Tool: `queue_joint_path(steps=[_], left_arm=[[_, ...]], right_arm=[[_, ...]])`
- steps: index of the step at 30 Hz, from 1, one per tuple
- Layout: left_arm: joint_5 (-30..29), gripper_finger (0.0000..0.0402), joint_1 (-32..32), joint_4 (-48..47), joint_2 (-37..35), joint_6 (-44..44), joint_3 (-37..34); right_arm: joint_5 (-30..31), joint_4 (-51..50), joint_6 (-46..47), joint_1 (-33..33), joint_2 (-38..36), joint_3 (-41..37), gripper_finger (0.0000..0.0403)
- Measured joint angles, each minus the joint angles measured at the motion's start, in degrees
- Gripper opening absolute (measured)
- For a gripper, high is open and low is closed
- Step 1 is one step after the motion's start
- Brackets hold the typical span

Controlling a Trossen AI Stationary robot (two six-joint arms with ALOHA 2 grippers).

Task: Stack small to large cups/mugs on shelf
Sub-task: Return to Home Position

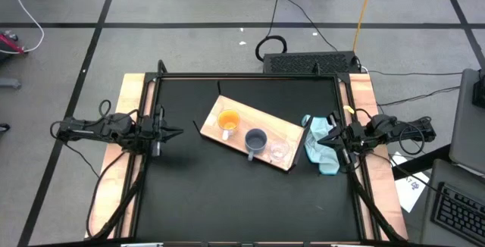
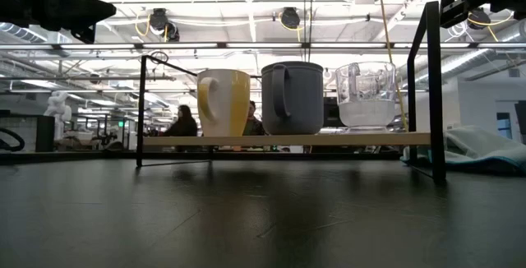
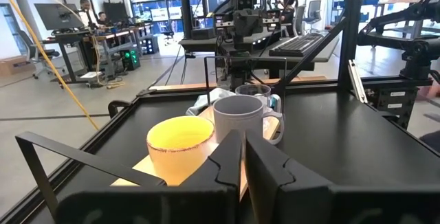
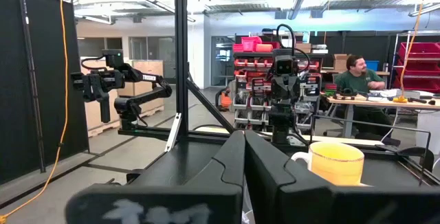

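Observation:
The light-wood shelf board (image 1: 284, 131) lies slanted in the middle of the black table. On it stand, side by side, an orange mug (image 1: 228, 120), a grey-blue mug (image 1: 256, 140) and a clear glass cup (image 1: 280, 151); the low view shows them in a row, orange mug (image 2: 223, 101), grey-blue mug (image 2: 292, 97), glass cup (image 2: 365, 95). My left gripper (image 1: 179, 132) hovers shut and empty at the table's left edge. My right gripper (image 1: 318, 136) hovers shut and empty at the right edge, over the cloth.
A light blue cloth (image 1: 321, 142) lies crumpled at the table's right edge, just right of the shelf. A thin black frame (image 2: 433, 87) stands around the shelf. People sit at desks in the room beyond the table (image 4: 357, 73).

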Motion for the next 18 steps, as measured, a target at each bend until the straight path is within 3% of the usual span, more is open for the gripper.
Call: queue_joint_path(steps=[7, 18], left_arm=[[0.00, 0.0003, 0.00, 0.00, 0.00, 0.02, 0.00], [-0.02, 0.0035, 0.02, 0.00, 0.00, 0.02, 0.00]], right_arm=[[0.00, 0.00, 0.00, 0.02, 0.00, 0.02, 0.0000], [0.00, 0.00, 0.00, 0.02, 0.00, 0.04, 0.0000]])
